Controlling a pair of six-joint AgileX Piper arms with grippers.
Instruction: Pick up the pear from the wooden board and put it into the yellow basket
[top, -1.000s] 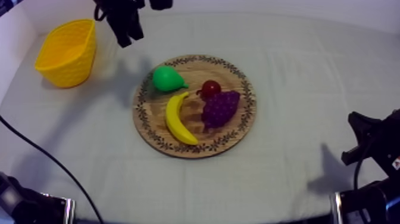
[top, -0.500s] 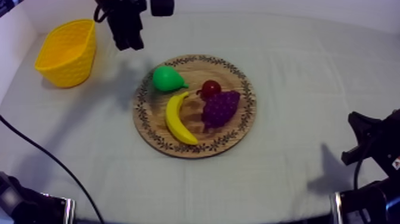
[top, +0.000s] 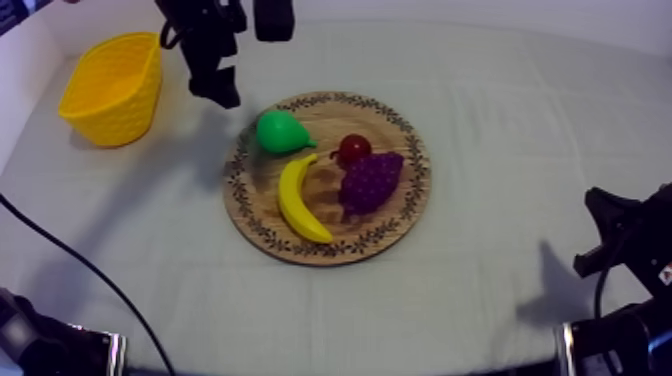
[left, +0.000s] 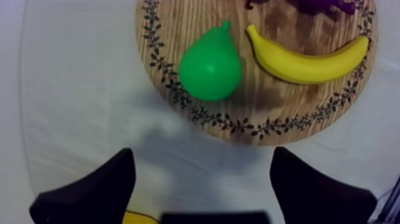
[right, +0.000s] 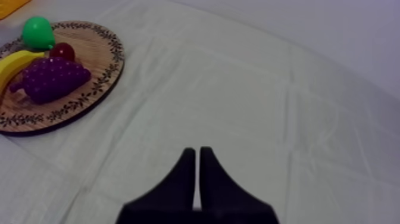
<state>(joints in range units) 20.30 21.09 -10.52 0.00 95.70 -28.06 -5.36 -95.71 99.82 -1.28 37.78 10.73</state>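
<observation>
1. My left gripper (left: 201, 159) has its two black fingers (left: 98, 189) spread wide, nothing between them. It hangs over the cloth (top: 500, 100) just off the board's rim, near the pear.
2. My right gripper (right: 197, 152) has its fingers pressed together in a narrow wedge, holding nothing, above bare cloth well apart from the board.
3. The pear (left: 211, 67), smooth glossy green, round-bodied with a narrow tip, lies on the round wooden board (top: 404, 212), close to its rim on the basket's side.
4. The board shows wood grain and a dark leafy rim pattern. It also carries a smooth curved banana (top: 297, 200), a knobbly purple bunch of grapes (top: 370, 182) and a small red fruit (top: 352, 149).
5. The yellow basket (top: 110, 95), its wall ribbed, stands on the cloth apart from the board.
</observation>
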